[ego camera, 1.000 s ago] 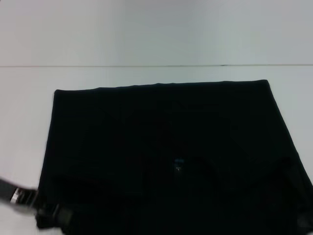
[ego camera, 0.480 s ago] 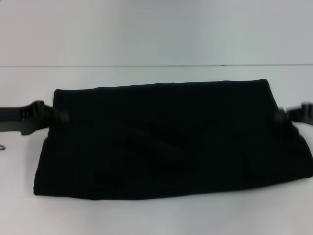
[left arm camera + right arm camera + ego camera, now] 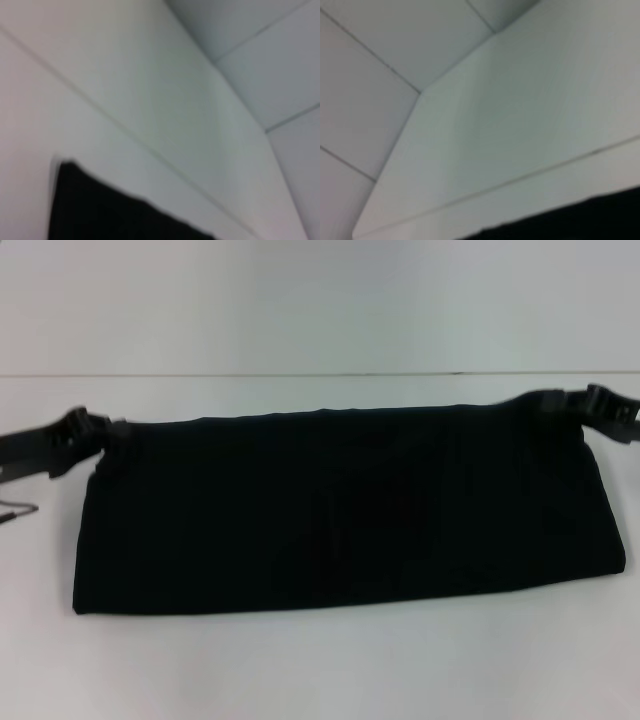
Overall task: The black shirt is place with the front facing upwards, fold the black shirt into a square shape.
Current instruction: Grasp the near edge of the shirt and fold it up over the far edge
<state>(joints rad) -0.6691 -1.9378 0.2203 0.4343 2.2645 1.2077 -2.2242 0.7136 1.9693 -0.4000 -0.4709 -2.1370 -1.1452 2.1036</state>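
The black shirt (image 3: 345, 510) lies folded into a wide band across the middle of the white table (image 3: 320, 670). The left gripper (image 3: 100, 432) meets its far left corner, the right gripper (image 3: 560, 405) its far right corner; each apparently pinches cloth. Only the head view shows the grippers; the wrist views show just a shirt edge (image 3: 100, 215) and tabletop.

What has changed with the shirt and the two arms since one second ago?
Both end effectors, left and right, carried the near edge of the black shirt away from the robot to the far edge, folding it in half. The far edge stayed on the white table.
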